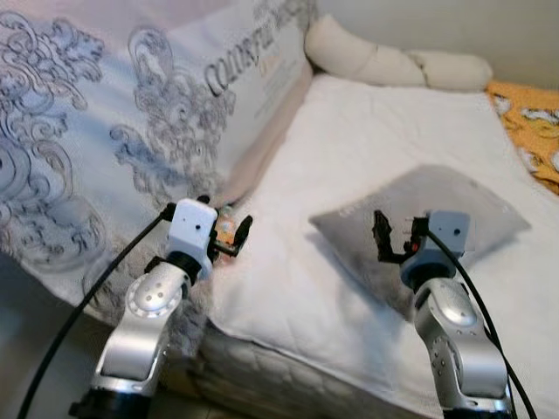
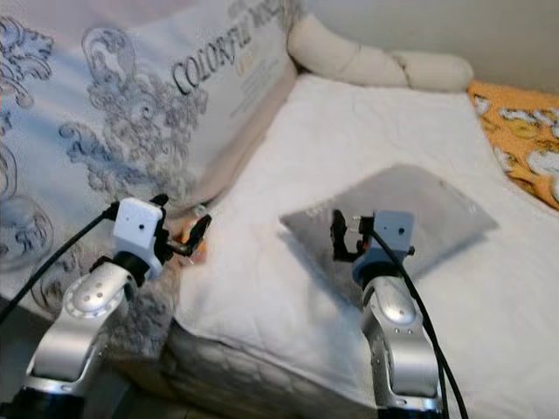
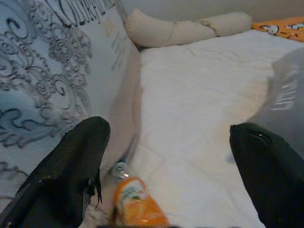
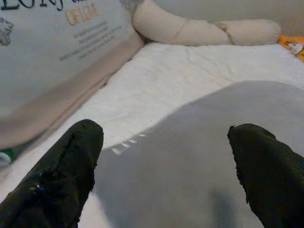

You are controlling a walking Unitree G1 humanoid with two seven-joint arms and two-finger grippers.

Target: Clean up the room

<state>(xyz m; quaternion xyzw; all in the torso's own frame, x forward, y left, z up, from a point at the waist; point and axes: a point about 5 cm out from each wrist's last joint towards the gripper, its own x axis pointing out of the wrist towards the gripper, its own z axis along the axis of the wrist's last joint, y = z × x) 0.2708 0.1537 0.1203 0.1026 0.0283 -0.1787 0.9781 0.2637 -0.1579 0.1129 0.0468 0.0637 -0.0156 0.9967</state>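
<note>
Left gripper [image 3: 166, 175] hovers low at the near edge of the white quilted mattress [image 1: 367, 157], fingers spread wide, nothing between them. Directly below and just ahead of it lies a small orange-labelled plastic bottle [image 3: 135, 206], on its side, cap end pointing away, wedged where the mattress meets the bedding. It probably rolled into that crease; it reads as stray litter and the likeliest thing to clear. The fingers straddle its line, which suggests an approach for a pick, not yet closed.

Right gripper [image 4: 164, 166] is held over the near corner of a flat grey square cushion [image 1: 428, 218], fingers likewise apart and empty. The cushion lies skewed on the mattress, one corner toward the gripper, looking dropped rather than arranged.

Beside the left gripper, on its outer side, a large pale blue-grey duvet with grey scrollwork and printed lettering [image 1: 131, 113] is heaped up against the mattress edge, with a beige border strip along its lower fold. The bottle sits at the foot of that slope.

Farther ahead of both grippers, a long cream bolster pillow [image 1: 384, 61] lies across the far end of the mattress against the wall. Beyond the right gripper, to its outer side, an orange patterned cloth [image 1: 528, 122] covers the far corner.
</note>
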